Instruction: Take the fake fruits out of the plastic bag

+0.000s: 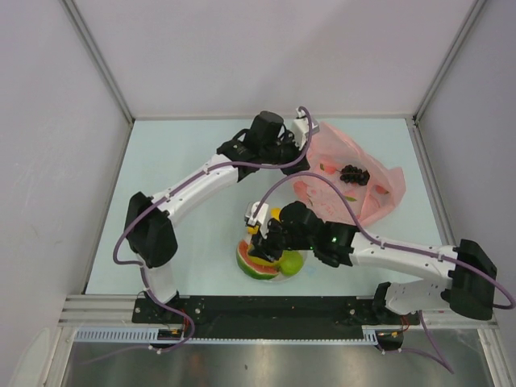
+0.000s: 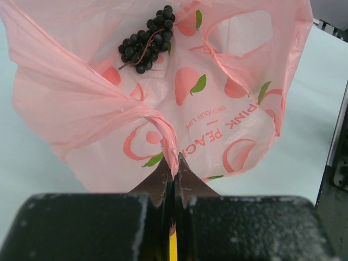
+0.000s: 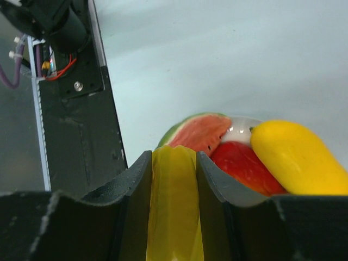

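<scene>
Free table (image 1: pixel 161 153) left of plastic bag (image 1: pixel 383 193)

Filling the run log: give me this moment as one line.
left tool: shut on plastic bag | right tool: holding yellow piece beside watermelon slice | grape bunch: at bag

A pale green desk (image 1: pixel 169 145) is enclosed by white walls (image 1: pixel 266 48) with metal corner posts (image 1: pixel 95 58); a black plate (image 1: pixel 266 308) is fixed along its near edge.
</scene>
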Robot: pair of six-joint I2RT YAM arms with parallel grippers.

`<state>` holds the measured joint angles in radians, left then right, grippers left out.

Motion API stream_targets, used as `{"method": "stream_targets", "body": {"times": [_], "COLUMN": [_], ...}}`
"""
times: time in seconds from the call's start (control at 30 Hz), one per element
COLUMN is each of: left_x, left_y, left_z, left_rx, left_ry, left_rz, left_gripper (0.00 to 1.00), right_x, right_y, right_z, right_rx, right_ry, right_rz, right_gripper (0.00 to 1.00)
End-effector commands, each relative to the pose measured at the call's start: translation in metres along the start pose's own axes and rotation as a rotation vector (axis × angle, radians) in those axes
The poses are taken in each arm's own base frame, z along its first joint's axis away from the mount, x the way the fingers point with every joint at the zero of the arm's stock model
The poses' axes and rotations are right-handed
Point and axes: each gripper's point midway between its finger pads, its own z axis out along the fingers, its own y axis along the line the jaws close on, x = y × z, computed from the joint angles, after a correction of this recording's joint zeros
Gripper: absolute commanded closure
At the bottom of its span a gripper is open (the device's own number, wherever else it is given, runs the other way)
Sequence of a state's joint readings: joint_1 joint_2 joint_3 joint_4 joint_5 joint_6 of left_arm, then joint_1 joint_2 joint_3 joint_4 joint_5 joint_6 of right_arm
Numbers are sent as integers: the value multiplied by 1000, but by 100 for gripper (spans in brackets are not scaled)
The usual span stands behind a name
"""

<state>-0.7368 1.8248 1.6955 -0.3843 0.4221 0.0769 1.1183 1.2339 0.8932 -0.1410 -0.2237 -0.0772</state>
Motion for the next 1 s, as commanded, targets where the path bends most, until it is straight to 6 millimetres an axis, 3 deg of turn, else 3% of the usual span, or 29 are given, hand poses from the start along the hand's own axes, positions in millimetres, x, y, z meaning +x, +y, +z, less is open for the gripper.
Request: {"method": "stream_targets", "body": {"times": [0.0, 0.13, 0.47, 0.83, 0.87, 0.97], "left_x": [-27, -21, -15, -17, -16, -14], "left_y": [-5, -6, -20, -27, -28, -31], "left_z": [-29, -36, -44, -43, -43, -41], "left_rx": [-11, -13, 35, 78, 82, 97], "left_ry": [-73, -68, -76, -84, -81, -76], "left_rz": [64, 49, 30, 12, 10, 6], "left_gripper": [100, 100, 100, 100, 100, 100], "right_x": [-31, -35, 2, 13, 15, 20], "right_y": [-20, -25, -33, -47, -47, -48], "right_z": [18, 26, 42, 52, 52, 53], "right_rx": [140, 162, 197, 249, 244, 237], "right_ry": [-157, -212, -125, -108, -100, -82], "right_rz": [73, 93, 176, 174, 179, 187], "right_gripper": [84, 83, 83, 79, 77, 53]}}
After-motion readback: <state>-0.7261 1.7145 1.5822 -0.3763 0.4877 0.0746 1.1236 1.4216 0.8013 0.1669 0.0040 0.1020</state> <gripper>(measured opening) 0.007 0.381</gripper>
